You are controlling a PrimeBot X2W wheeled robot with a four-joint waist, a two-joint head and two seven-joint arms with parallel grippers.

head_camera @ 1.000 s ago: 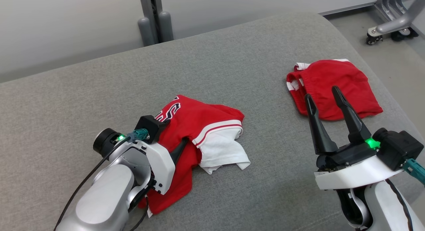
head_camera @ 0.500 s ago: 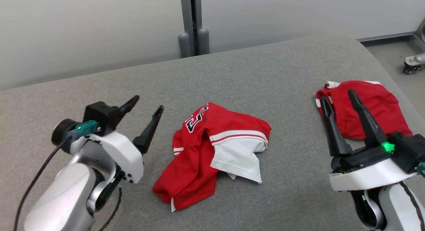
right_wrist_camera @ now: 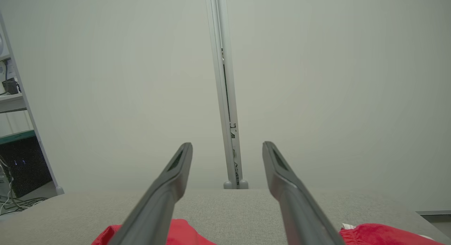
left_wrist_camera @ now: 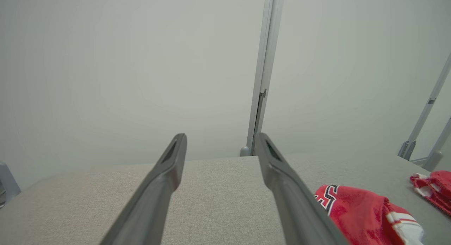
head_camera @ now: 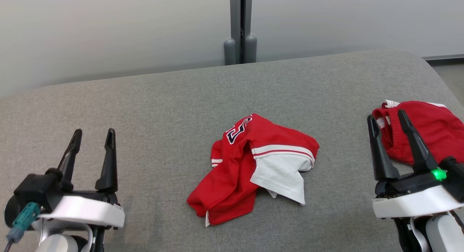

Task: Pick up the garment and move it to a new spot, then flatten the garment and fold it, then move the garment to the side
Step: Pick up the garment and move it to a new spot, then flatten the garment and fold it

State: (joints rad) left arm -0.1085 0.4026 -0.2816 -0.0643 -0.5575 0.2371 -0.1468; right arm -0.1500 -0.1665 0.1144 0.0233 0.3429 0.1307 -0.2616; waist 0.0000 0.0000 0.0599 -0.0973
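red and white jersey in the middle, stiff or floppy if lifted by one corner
Probably floppy: the jersey lies crumpled in soft folds, so it would likely drape from one pinch. Likely light, being thin cloth. Pushed, it would probably bunch on the grey cushion.

Red jersey (head_camera: 235, 172), white trim and white lining showing, navy-edged lettering on top. Lies crumpled, bunched, midway across the grey fabric surface (head_camera: 145, 110).

The left gripper (head_camera: 94, 133) sat at lower left, fingers spread wide and pointing up, holding nothing. The right gripper (head_camera: 385, 116) sat at lower right, fingers likewise apart, upright and empty.
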